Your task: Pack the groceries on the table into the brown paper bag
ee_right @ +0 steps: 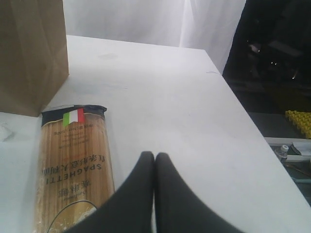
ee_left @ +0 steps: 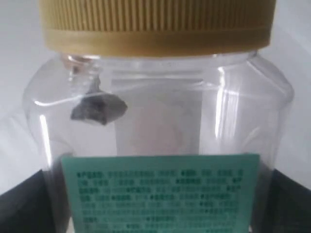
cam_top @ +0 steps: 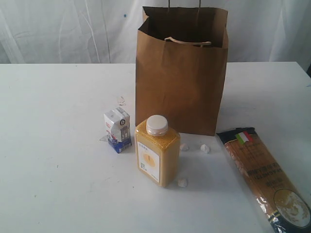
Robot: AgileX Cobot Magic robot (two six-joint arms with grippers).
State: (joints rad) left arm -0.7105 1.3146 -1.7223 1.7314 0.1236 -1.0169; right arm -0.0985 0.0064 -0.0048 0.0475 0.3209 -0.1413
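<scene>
The brown paper bag (cam_top: 182, 77) stands upright and open at the back middle of the table (cam_top: 53, 160). In front of it are a small white-blue carton (cam_top: 118, 130) and a yellow white-capped bottle (cam_top: 156, 154). The long spaghetti packet (cam_top: 265, 177) lies flat at the front right. A clear yellow-lidded jar (ee_left: 160, 111) with a green label fills the left wrist view, and my left gripper (ee_left: 158, 204) is shut on it, a dark finger at each side. My right gripper (ee_right: 154, 156) is shut and empty, held in the air short of the spaghetti packet (ee_right: 73, 165). Neither arm shows in the exterior view.
Small white crumbs (cam_top: 205, 148) lie between the bottle and the bag. In the right wrist view the bag (ee_right: 29, 53) stands beyond the packet, and the table's edge (ee_right: 252, 121) drops to a dark area with clutter. A white curtain hangs behind.
</scene>
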